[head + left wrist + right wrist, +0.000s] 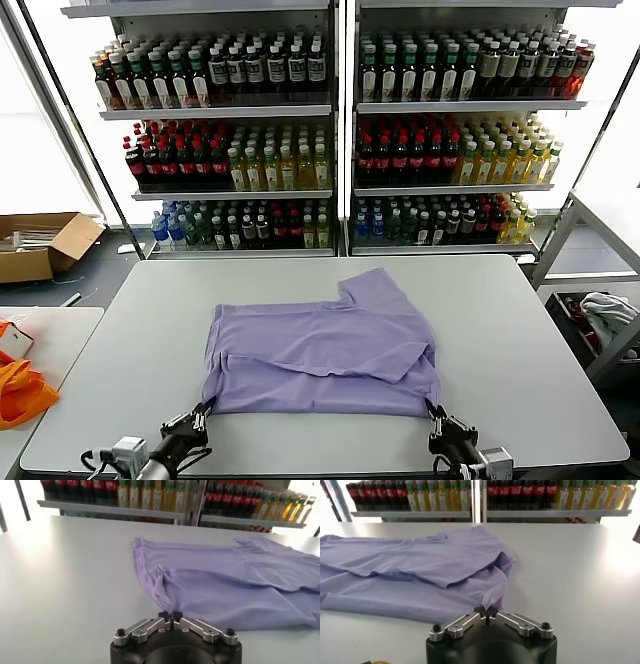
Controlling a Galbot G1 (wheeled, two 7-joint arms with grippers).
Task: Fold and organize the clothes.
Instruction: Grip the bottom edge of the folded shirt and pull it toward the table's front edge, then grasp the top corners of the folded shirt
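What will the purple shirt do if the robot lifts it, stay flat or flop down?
The T-shirt will probably flop and hang: it lies wrinkled and folded over itself. It looks thin, so likely light. Both grippers, left and right, pinch its near corners.

Left claw low at near bench edge, on robot's left; fingertips pressed together, pinching near-left corner of T-shirt. Left wrist view: both fingers meet at tips, fabric caught between. Right claw mirrored on robot's right, same height, tips closed on near-right shirt corner. Right wrist view: fingers meet, cloth nipped. Both arms enter from below, forearms angled inward toward shirt hem.
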